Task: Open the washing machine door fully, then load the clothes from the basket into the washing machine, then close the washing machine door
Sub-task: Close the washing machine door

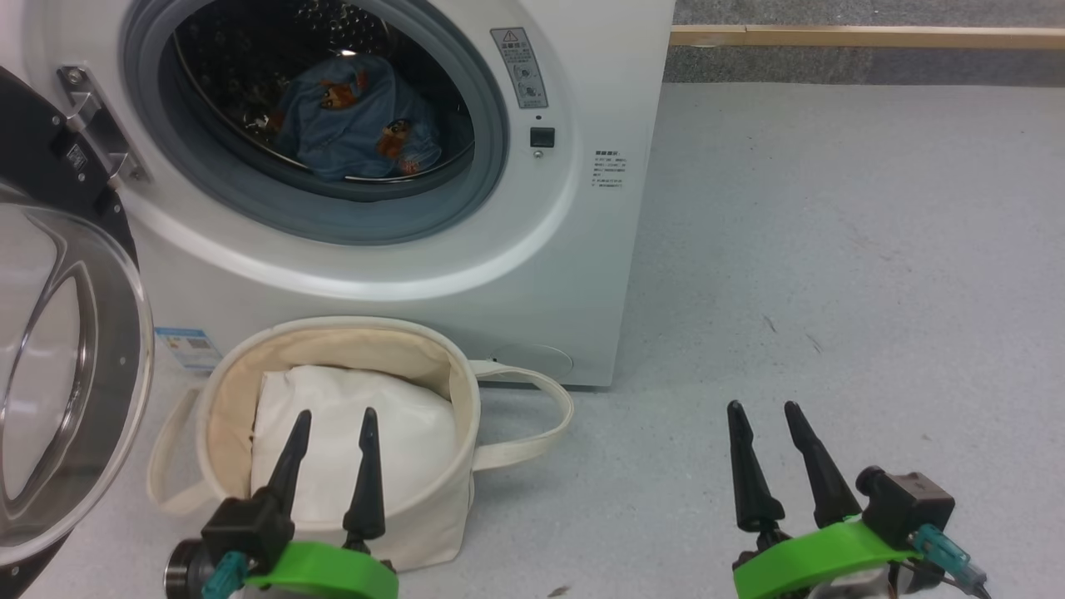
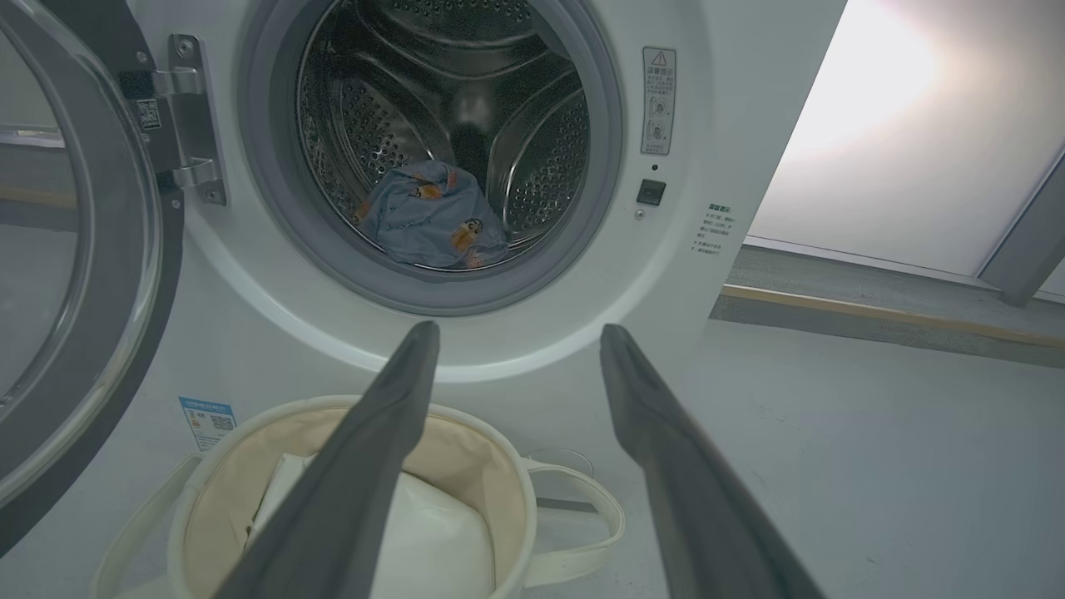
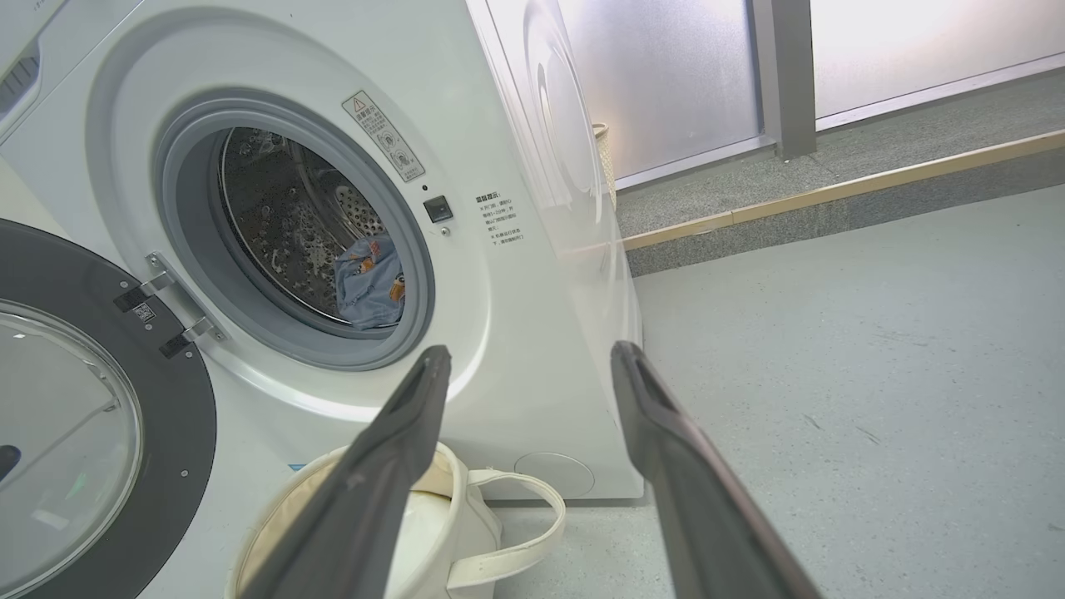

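The left claw [image 1: 336, 413] and right claw [image 1: 762, 406] stand released; the washing machine door [image 1: 58, 349], rigid and glossy, seems best pushed at its black rim [image 1: 25, 141].

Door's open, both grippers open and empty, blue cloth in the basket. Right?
One slip: the blue cloth lies in the drum, not the basket, which holds a white liner; the head view shows it. The door is open, and the left gripper and right gripper are open and empty.
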Tool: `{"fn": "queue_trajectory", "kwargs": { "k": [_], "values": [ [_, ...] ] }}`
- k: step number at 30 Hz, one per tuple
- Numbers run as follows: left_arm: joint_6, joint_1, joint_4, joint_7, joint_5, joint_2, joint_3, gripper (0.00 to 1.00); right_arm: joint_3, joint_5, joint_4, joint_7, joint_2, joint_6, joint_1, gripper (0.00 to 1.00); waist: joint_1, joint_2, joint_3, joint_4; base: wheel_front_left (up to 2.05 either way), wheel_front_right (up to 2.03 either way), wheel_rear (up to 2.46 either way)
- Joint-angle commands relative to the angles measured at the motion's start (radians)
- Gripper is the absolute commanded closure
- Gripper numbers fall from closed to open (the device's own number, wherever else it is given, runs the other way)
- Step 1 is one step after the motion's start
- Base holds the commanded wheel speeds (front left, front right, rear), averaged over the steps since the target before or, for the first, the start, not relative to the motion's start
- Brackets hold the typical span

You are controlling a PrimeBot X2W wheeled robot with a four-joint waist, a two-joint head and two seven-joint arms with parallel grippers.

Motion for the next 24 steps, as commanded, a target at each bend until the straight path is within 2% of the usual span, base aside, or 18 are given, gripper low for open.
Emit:
{"fn": "queue_trajectory", "kwargs": {
  "k": [1,6,12,24],
  "values": [
    [0.008,-0.032,-0.029,-0.005,-0.007,0.012,0.038,0.0,0.024,0.004,-0.026,-0.012,0.002,0.0,-0.024,0.0,0.0,0.0,-0.001,0.0,0.0,0.0,0.0],
    [0.015,-0.031,-0.029,-0.005,-0.039,0.012,0.053,0.0,0.024,0.005,-0.025,-0.012,0.002,0.0,-0.024,0.0,0.0,0.0,-0.004,-0.001,-0.19,0.15,0.05],
    [0.016,-0.029,-0.038,-0.005,-0.04,0.012,0.06,0.0,0.026,0.004,-0.025,-0.012,0.002,0.0,-0.023,0.0,0.0,0.0,-0.003,-0.001,-0.93,0.64,0.29],
    [0.028,-0.032,-0.038,-0.005,-0.015,0.012,0.077,0.0,0.032,0.01,-0.021,-0.012,0.002,0.0,-0.022,0.0,0.0,0.0,-0.004,0.005,-1.99,1.67,0.32]
  ]
}}
